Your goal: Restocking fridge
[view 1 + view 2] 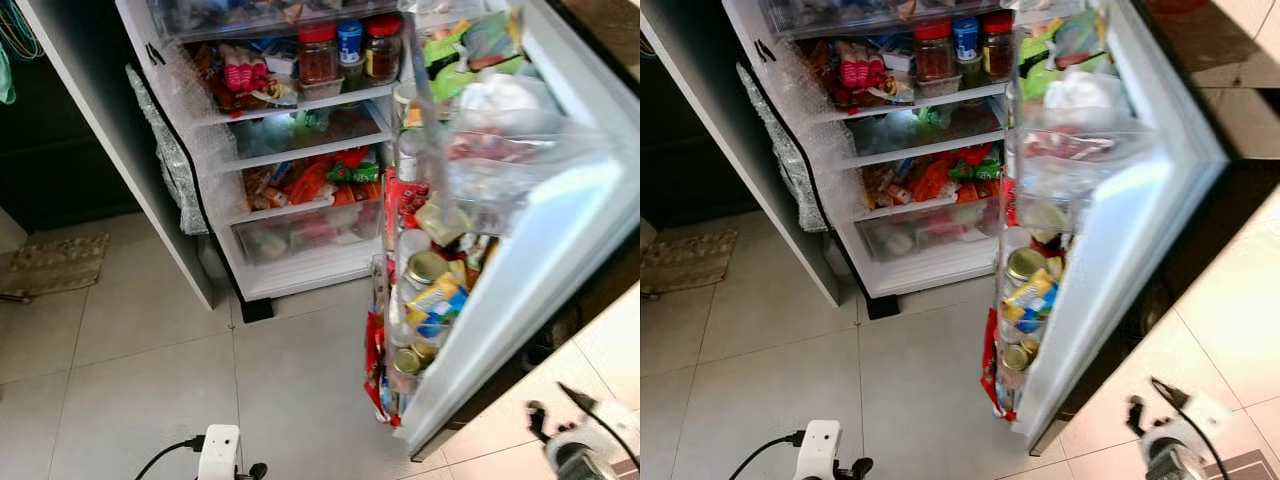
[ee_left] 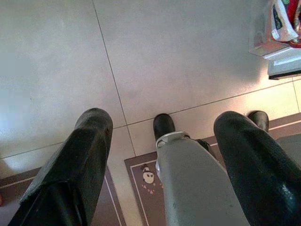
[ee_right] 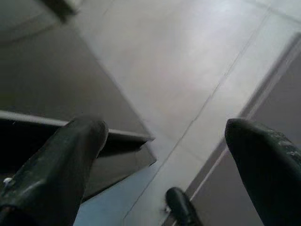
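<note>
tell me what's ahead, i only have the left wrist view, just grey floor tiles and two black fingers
Observer: An open white fridge stands ahead, its shelves packed with food.
Operator: where's the door
Observer: The white fridge door is swung out on the robot's right, its racks full of tins and packets.
Operator: anything up top worth noting
Observer: Two red-lidded glass jars stand on an upper shelf with a blue-lidded jar between them.
Operator: is the right gripper holding anything
Observer: No. The right gripper hangs open over the floor tiles, nothing between its fingers.
</note>
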